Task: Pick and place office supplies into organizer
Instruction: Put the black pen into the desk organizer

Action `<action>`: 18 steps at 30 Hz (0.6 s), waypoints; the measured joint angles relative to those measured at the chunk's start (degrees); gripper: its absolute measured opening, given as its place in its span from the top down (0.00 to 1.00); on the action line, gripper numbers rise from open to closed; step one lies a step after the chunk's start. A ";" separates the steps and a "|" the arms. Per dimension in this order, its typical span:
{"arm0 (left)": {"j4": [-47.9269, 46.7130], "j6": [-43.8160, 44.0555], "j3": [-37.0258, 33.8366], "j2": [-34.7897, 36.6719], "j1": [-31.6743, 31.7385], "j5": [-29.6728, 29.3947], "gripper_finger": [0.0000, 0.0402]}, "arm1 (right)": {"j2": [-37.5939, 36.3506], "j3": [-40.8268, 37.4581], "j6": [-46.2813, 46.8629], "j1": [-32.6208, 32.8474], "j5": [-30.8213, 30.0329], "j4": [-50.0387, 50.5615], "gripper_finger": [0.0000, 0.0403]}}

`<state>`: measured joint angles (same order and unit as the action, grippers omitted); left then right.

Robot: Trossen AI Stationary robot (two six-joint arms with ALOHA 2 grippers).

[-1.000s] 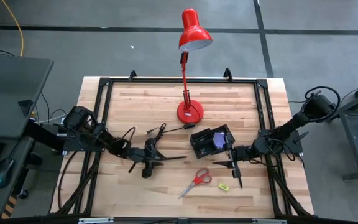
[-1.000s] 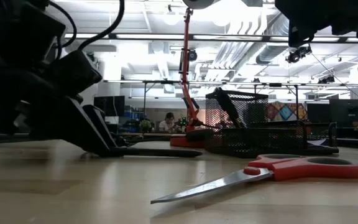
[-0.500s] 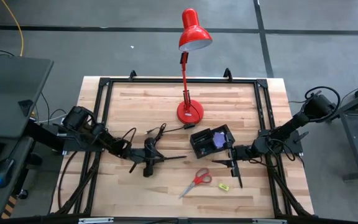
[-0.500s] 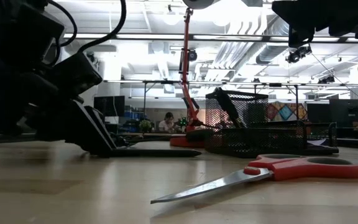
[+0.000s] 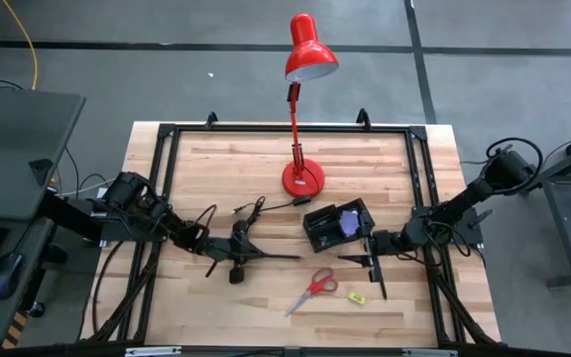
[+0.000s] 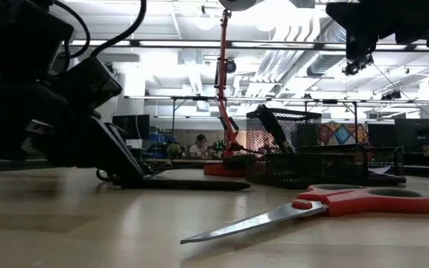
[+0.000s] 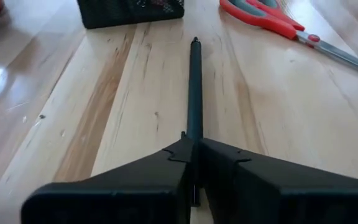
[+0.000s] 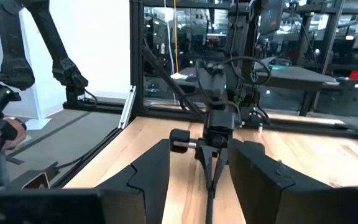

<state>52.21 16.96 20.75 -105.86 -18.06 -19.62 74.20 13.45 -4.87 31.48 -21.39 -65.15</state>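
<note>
Because its fingers are pinching a black pen [image 7: 195,93] flat on the table [image 5: 266,159], the left tool [image 5: 238,254] is lying low, the organizer [image 5: 337,226] waiting just beyond the pen's tip.

Wooden table with black frame, a few things lying on it

The pale wood table [image 5: 216,159] carries a red desk lamp [image 5: 302,178] at centre rear, a black mesh organizer [image 5: 337,226] just in front of it, red-handled scissors [image 5: 312,290] nearer the front edge, a small yellow-green piece [image 5: 355,297] beside them, and a thin black pen [image 5: 271,256] lying flat, left of the organizer.
</note>
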 joint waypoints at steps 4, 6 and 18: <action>-0.10 -0.67 0.33 -0.05 -0.02 0.22 0.99 | 0.02 0.00 2.95 0.00 -4.00 0.30 0.62; 0.07 -1.11 0.35 -0.04 0.01 0.33 0.99 | 0.02 0.00 3.57 -0.01 -5.62 0.34 0.62; 0.42 1.58 0.35 0.47 0.07 1.85 0.98 | 0.02 0.00 3.44 0.00 -5.59 1.42 0.62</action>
<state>52.64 18.54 21.10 -105.39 -18.00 -17.78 74.22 13.45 -1.43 31.48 -26.97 -63.73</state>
